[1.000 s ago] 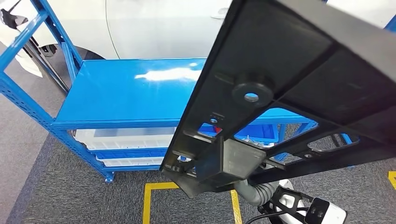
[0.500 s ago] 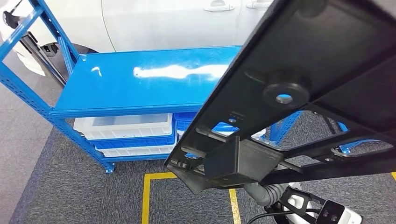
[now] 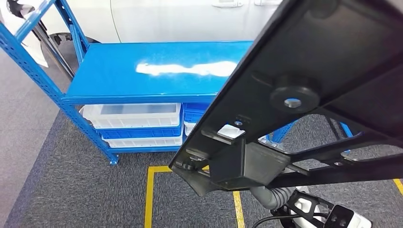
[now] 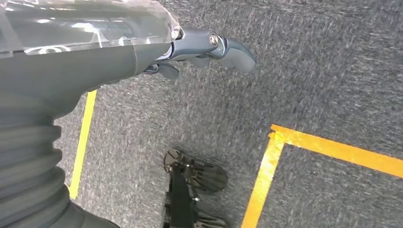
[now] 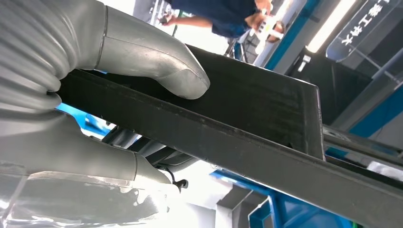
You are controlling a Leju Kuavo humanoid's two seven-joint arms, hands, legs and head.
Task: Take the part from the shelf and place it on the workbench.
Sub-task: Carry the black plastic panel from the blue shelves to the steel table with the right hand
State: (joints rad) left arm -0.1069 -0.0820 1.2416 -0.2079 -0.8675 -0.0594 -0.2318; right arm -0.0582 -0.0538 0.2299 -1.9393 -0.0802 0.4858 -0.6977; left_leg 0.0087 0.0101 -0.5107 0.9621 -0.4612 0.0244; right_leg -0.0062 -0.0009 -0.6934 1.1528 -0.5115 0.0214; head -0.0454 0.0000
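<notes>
The right hand (image 5: 119, 80) grips the part (image 3: 304, 95), a large flat black plastic panel with ribs, cut-outs and a round boss with a hole. In the right wrist view the grey thumb (image 5: 157, 66) lies pressed on one face of the panel's edge while the rest of the hand sits beneath it, so the panel is clamped between them. In the head view the part is held up close to the camera, tilted, and it covers the right end of the blue shelf (image 3: 157, 71); it is clear of the shelf's top board, raised above and in front of it.

The shelf's top board is bare glossy blue with a white glare on it. On the level below it sit white trays (image 3: 133, 116) and blue trays (image 3: 142, 133), stacked. Behind the shelf stands a white car body (image 3: 166, 19). In front of the shelf the floor is grey carpet (image 3: 71, 190) marked with yellow tape lines (image 3: 149, 194).

The left hand (image 4: 199, 52) hangs over the carpet near a yellow tape corner (image 4: 275, 137), holding nothing, its dark fingers loosely extended.

In the right wrist view a person in a dark blue top (image 5: 214, 14) stands beyond the part.
</notes>
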